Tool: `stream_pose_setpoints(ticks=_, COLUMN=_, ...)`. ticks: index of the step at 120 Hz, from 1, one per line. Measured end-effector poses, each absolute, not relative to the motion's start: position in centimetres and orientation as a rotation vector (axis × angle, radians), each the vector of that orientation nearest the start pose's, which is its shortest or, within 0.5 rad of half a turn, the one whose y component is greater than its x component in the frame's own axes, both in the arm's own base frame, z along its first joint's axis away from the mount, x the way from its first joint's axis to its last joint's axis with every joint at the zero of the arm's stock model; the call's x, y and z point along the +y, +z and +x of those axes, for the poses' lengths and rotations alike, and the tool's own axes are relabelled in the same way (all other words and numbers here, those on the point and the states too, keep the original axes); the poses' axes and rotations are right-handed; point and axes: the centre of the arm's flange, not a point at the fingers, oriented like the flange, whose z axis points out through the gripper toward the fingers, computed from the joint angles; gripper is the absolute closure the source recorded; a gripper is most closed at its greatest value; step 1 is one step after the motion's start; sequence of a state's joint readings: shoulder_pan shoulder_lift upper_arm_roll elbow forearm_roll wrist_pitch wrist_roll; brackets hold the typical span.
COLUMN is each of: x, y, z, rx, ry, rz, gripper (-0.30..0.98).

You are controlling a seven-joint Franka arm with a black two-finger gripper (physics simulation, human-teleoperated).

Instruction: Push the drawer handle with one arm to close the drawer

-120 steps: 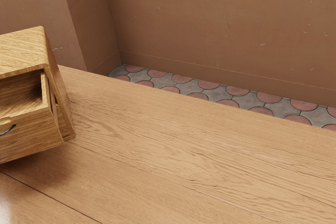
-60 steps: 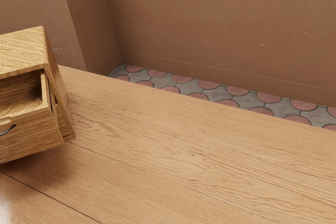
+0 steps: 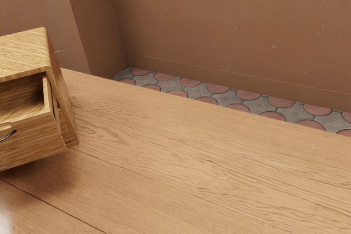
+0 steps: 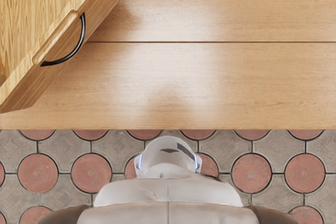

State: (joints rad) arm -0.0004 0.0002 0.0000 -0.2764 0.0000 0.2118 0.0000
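Observation:
At the exterior view's left edge stands the wooden cabinet point(image 3: 24, 53), its drawer point(image 3: 33, 145) pulled partly out, with the hollow inside visible above the front. The black curved handle point(image 3: 7, 135) is on the drawer's front, cut off by the picture's edge. From the hand's camera, the drawer front point(image 4: 29, 94) runs diagonally, and the dark arched handle point(image 4: 78, 48) stands out from it, with nothing seen touching it.
The wooden table point(image 3: 181, 152) extends from the cabinet toward the exterior view's right. Behind it are a tiled floor point(image 3: 218, 88) and a brown wall point(image 3: 230, 26). In the wrist view, a white, rounded robot body point(image 4: 168, 192) stands beyond the table's edge point(image 4: 252, 121).

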Motion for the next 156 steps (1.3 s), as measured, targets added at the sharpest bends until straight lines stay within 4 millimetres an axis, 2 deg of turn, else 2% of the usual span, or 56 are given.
stream_pose_setpoints(ticks=38, x=0.0, y=91.5, z=26.1, rx=0.001, ry=0.137, rz=-3.139, gripper=0.0)
stream_pose_setpoints(ticks=72, x=0.0, y=88.6, z=33.2, rx=0.0, ry=0.16, rz=-3.138, gripper=0.0)
stream_pose_setpoints(ticks=117, x=0.0, y=82.6, z=42.0, rx=0.0, ry=0.171, rz=-3.137, gripper=0.0)
stream_pose_setpoints(ticks=156, x=0.0, y=76.2, z=47.9, rx=0.0, ry=0.161, rz=-3.137, gripper=0.0)
